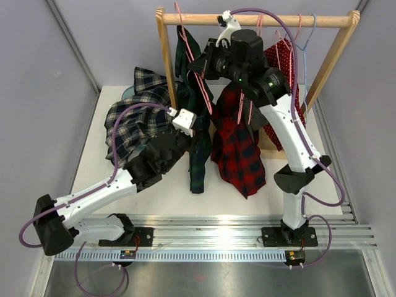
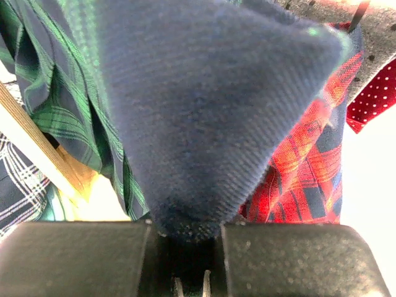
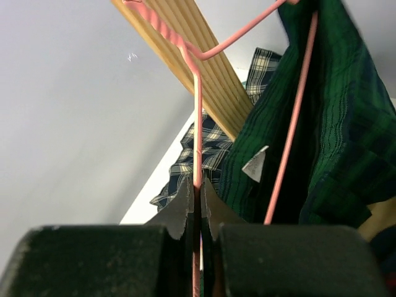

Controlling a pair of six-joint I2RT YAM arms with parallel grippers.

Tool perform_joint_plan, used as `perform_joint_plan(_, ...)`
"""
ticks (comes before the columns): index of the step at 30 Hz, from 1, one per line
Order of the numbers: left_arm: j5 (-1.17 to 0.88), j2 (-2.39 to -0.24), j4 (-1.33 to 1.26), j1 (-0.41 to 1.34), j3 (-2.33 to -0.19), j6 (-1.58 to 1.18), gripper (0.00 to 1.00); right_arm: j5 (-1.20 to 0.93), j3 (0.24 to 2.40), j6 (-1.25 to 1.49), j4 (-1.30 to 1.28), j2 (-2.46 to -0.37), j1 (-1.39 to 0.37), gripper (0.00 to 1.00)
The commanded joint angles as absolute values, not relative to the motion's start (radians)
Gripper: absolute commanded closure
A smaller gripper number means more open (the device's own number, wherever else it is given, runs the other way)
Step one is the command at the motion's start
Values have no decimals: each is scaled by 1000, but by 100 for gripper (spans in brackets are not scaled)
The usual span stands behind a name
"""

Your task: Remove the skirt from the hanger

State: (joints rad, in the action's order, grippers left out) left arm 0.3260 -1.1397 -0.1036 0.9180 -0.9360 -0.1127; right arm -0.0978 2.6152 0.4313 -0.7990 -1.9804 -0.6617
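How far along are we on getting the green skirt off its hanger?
Done: both grips look set. The right gripper is shut on the pink hanger, on its wire, and the left gripper is shut on a fold of the green plaid skirt. In hand: nothing is free yet; the skirt hangs on that hanger from the wooden rail. Left: pull the skirt off and set it down.
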Motion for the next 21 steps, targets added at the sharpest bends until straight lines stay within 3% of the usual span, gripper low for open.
perform_joint_plan(1,359,-1097,-178,937,-960,-115,95,-55,2625,371,-672,-1869,-669,100)
perform_joint_plan(9,410,-1048,-144,968,-931,-115,96,-41,2446,403,-677,-1735,-669,100)
perform_joint_plan(16,505,-925,-65,973,-887,-106,100,-58,2166,483,-710,-1414,-669,100)
perform_joint_plan(21,618,-821,124,976,-1015,-68,100,-46,1975,509,-741,-1209,-669,100)
